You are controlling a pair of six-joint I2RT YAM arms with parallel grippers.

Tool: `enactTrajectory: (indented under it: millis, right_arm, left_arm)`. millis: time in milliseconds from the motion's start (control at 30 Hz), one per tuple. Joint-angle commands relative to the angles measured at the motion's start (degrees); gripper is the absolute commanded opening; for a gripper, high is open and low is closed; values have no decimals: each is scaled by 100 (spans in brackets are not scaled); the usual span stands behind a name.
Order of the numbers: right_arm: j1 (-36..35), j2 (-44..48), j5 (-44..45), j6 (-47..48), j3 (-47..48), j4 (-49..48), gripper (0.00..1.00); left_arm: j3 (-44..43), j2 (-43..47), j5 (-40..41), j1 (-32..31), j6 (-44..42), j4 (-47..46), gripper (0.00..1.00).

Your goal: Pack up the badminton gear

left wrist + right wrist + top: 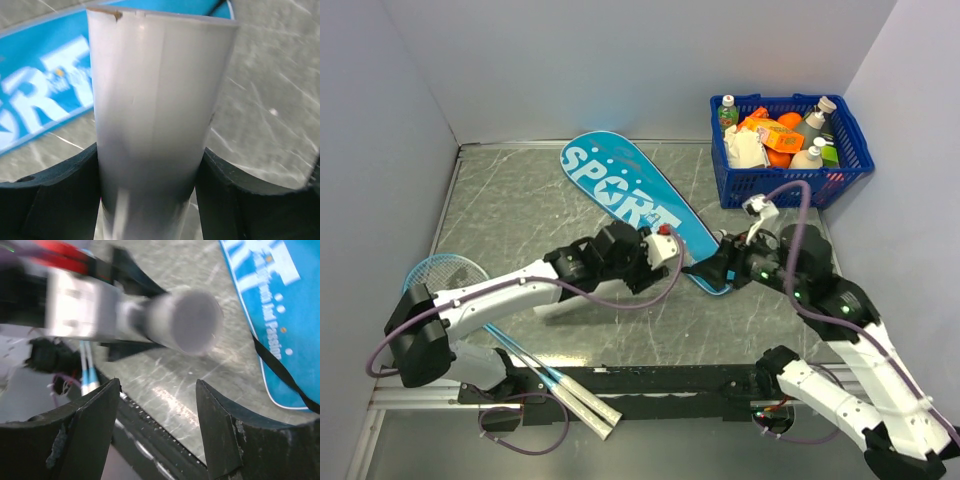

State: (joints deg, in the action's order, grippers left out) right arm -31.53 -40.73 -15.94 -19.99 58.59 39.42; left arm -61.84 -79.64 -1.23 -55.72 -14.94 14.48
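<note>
My left gripper (672, 250) (150, 160) is shut on a white flared tube that looks like the shuttlecock (160, 100); its wide end points away from the fingers. It hangs well above the table beside the narrow end of the teal bag lettered SPORT (620, 185) (45, 95). My right gripper (717, 268) (157, 405) is open and empty, facing the shuttlecock's round end (192, 322) a short way off. Two light-blue rackets (445, 272) lie at the front left, with their white handles (588, 407) on the front rail. Their shafts show in the right wrist view (87, 376).
A blue grocery basket (857, 150) with bottles and packets stands at the back right. The bag's black strap (280, 371) trails off its narrow end (285, 315) onto the table. A black rail (660, 380) runs along the front edge. Walls close in the left, back and right.
</note>
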Motion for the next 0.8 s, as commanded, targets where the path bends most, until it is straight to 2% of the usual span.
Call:
enactTrajectory:
  millis: [0, 100, 300, 433, 767]
  right_arm:
    - [-29, 267, -427, 311, 495, 847, 69]
    - [-29, 197, -567, 399, 645, 1076, 68]
    - [-29, -22, -1129, 285, 496, 857, 64]
    - [-38, -469, -1613, 188, 487, 497, 57]
    - [-64, -1262, -2105, 355, 1014, 391, 51]
  left_arm:
    - [427, 579, -17, -263, 894, -463, 1]
    - [857, 1062, -166, -386, 1246, -770, 7]
    - [1701, 1863, -738, -483, 1924, -1720, 8]
    - [1922, 1934, -729, -641, 2012, -1826, 5]
    - [2062, 1961, -326, -1081, 1934, -1791, 1]
